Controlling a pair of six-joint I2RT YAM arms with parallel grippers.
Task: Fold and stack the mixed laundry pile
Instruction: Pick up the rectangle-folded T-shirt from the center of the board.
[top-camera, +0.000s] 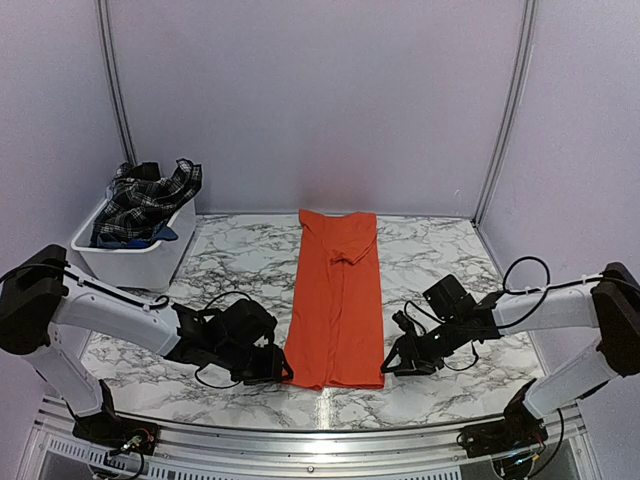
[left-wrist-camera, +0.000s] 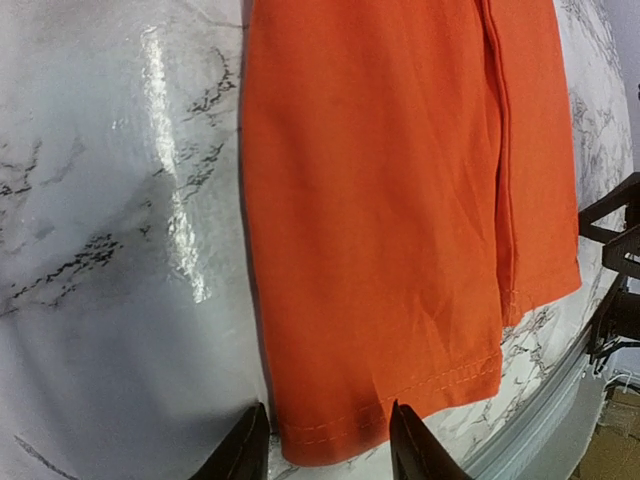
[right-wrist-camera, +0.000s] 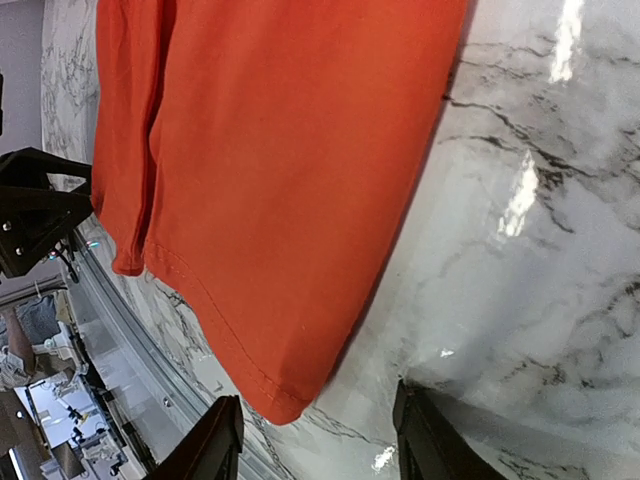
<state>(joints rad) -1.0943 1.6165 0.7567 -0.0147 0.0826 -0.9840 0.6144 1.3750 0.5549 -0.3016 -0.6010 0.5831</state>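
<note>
The orange T-shirt (top-camera: 338, 295) lies folded into a long narrow strip down the middle of the marble table, its hem toward me. My left gripper (top-camera: 283, 371) is open at the hem's near left corner; in the left wrist view the corner (left-wrist-camera: 325, 420) sits between its fingertips (left-wrist-camera: 247, 452). My right gripper (top-camera: 386, 366) is open at the near right corner, which shows in the right wrist view (right-wrist-camera: 285, 395) between its fingertips (right-wrist-camera: 215, 445). The black-and-white plaid piece (top-camera: 150, 200) and a bit of blue cloth (top-camera: 165, 236) sit in the bin.
A white plastic bin (top-camera: 130, 262) stands at the table's far left. The table's metal front rail (top-camera: 320, 430) runs along the near edge, between the shirt's hem and me. Purple walls close the back and sides.
</note>
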